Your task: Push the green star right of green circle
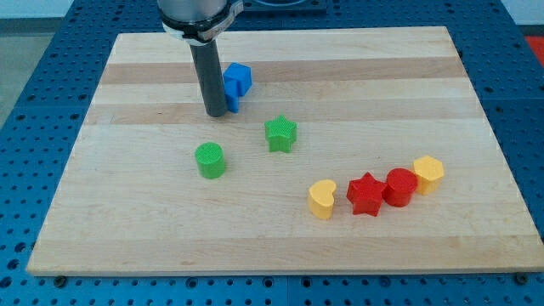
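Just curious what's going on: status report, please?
My tip beside blue block, above green circle. Green star upper right of circle, untouched. Nothing between them.

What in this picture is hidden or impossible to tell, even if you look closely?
- Blue block: my rod covers its left part in the camera view, so its full shape is unclear.
- My tip: whether it touches the blue block cannot be told; it sits above the green circle and left of the green star.
- Arm: cut off by the view's top edge.
- Red star and red cylinder: any gap between them is not visible.
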You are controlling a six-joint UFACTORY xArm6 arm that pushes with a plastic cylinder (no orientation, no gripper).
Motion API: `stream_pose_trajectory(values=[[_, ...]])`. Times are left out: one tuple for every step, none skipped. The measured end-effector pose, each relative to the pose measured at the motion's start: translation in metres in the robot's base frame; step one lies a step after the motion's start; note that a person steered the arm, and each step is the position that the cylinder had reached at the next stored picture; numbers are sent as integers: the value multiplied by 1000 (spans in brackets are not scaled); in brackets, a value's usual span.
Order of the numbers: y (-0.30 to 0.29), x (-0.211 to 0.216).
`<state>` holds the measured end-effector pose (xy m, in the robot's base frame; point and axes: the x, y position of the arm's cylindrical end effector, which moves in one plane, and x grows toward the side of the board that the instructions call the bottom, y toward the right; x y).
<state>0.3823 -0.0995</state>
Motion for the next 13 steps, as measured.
stream_pose_trajectory(values=[[20, -22], [24, -18], [65, 4], [69, 24], [70, 46], [70, 77], [75, 47], [119, 31], [131, 56], [131, 83], [128, 81], [121, 77], [138, 67]])
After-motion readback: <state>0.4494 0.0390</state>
